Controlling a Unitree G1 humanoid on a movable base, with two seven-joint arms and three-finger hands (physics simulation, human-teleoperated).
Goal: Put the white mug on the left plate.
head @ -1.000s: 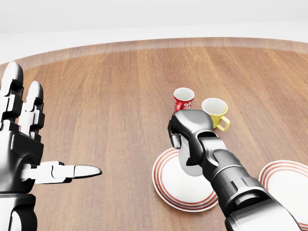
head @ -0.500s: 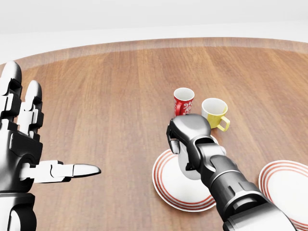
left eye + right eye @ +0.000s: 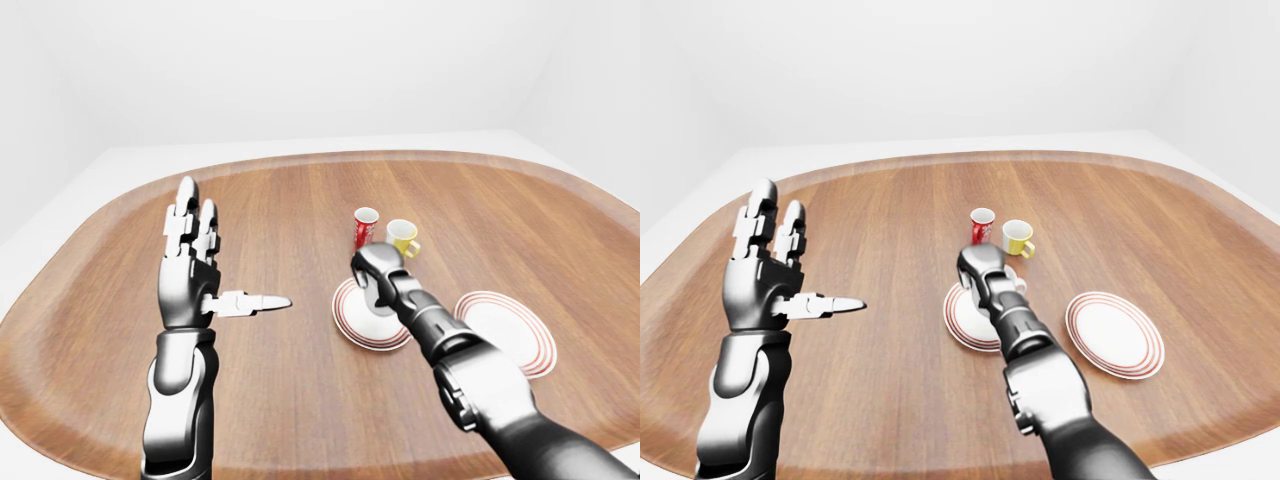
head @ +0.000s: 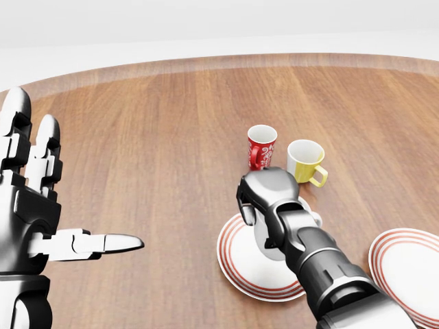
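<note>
Moved: over the last second our right hand (image 4: 264, 199) has come lower and a little nearer the bottom of the head view, carrying the mug (image 4: 269, 241) down with it; the camera and everything else stayed put.
Right hand: we have its fingers closed round the mug, the dark back of the hand covering most of it. Only a pale strip of the mug shows below and beside the hand.
Mug: white, held over the left plate (image 4: 236, 264), toward that plate's upper middle. We cannot tell whether its base touches the plate or hangs just above it.
Left plate: white with red rings, lying flat on the table (image 4: 151, 130), partly hidden by our right forearm.
Right plate (image 3: 1115, 334): same pattern, well apart from the first, to its right in the eye views, nothing on it.
Left hand (image 3: 190, 270): raised upright at the left of all views, fingers (image 3: 186, 205) straight and close together, thumb pointing right toward the plates. It holds nothing.
Red mug (image 4: 261, 146): upright on the table, just above the left plate in the head view.
Yellow mug (image 4: 306, 162): upright just right of the red one, handle turned to the right; the two stand close, but we see a gap between them.
</note>
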